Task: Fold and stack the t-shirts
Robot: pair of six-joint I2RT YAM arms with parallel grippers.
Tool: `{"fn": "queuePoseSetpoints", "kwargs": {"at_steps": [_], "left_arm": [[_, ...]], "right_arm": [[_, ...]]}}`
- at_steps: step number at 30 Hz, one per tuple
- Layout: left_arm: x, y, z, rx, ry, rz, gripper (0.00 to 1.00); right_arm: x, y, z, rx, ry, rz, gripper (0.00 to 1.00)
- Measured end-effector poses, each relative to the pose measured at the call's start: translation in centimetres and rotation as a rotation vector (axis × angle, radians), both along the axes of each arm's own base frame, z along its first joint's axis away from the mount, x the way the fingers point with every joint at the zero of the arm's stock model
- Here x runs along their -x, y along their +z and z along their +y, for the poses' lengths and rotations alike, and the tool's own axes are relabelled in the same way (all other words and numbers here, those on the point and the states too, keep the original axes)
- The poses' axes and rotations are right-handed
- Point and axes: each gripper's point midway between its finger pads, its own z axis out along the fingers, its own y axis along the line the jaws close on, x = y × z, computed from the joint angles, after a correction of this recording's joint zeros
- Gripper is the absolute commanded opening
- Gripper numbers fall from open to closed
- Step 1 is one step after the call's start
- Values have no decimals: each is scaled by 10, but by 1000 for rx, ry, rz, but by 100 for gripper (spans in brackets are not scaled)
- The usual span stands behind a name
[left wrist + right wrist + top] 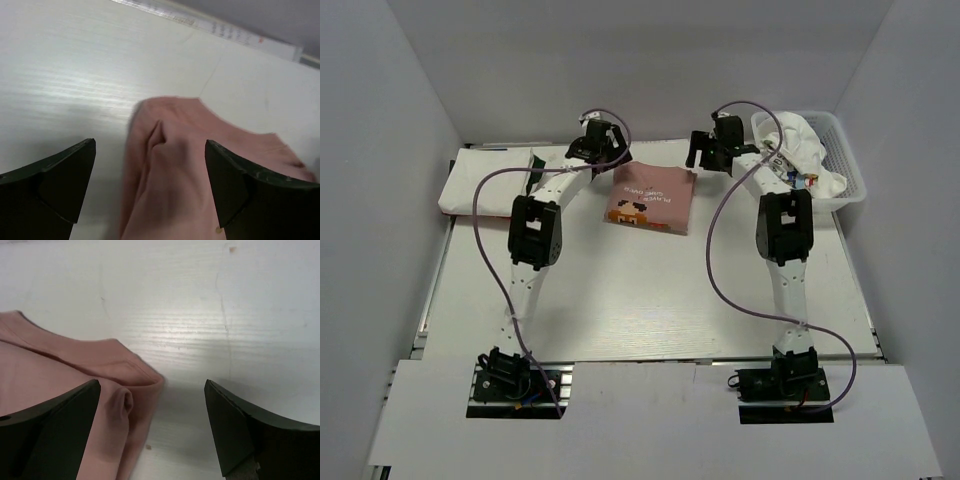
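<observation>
A dusty-pink t-shirt point(651, 198) with an orange chest print lies folded at the back middle of the table. My left gripper point(603, 150) is open above its far left corner; the left wrist view shows pink cloth point(185, 165) between the spread fingers. My right gripper point(708, 155) is open above its far right corner; the right wrist view shows the folded pink corner point(100, 390) by the left finger, with bare table under the gap. A folded white t-shirt point(490, 180) lies at the back left. White t-shirts point(800, 150) are heaped in the basket.
A white plastic lattice basket point(845, 160) stands at the back right. Grey walls close in the table at the left, back and right. Purple cables loop from both arms over the table.
</observation>
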Motion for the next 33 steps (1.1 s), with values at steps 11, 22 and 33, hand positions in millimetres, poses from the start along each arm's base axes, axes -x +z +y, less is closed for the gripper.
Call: {"fn": "queuePoseSetpoints", "kwargs": {"at_steps": [11, 22, 33], "left_arm": [[39, 60, -5, 26, -103, -38, 100], [78, 16, -1, -89, -272, 132, 100], [74, -44, -6, -153, -377, 246, 79]], "right_arm": [[87, 83, 43, -126, 199, -104, 90], [133, 53, 82, -238, 356, -1, 90], [157, 28, 72, -226, 339, 54, 90]]}}
